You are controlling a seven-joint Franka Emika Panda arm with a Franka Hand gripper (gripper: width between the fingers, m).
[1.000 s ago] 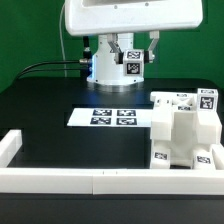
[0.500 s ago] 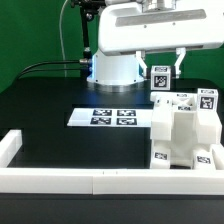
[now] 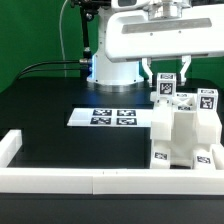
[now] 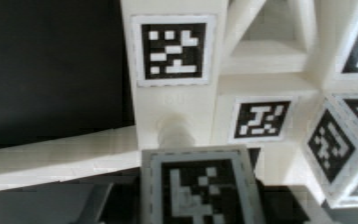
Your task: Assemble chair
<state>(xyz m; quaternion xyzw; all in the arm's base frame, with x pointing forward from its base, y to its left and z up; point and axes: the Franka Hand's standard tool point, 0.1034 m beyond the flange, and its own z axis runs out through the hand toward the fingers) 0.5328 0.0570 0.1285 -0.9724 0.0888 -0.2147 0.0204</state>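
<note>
Chair [image 3: 185,130] beside marker board [image 3: 113,116] in exterior view, jaws gripping tagged chair piece [image 3: 165,86], wrist view shows tags close-up.

I'm seeing the chair [image 3: 185,130] showing plain white, black-and-white square tags dotting its panels. Just beside the chair, the marker board [image 3: 112,117] is showing four black-and-white tags against the black table [image 3: 60,140].

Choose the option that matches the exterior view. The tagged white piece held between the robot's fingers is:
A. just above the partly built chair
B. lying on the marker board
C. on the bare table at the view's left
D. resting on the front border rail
A: the tagged piece hangs between the fingers just above the chair.
</note>
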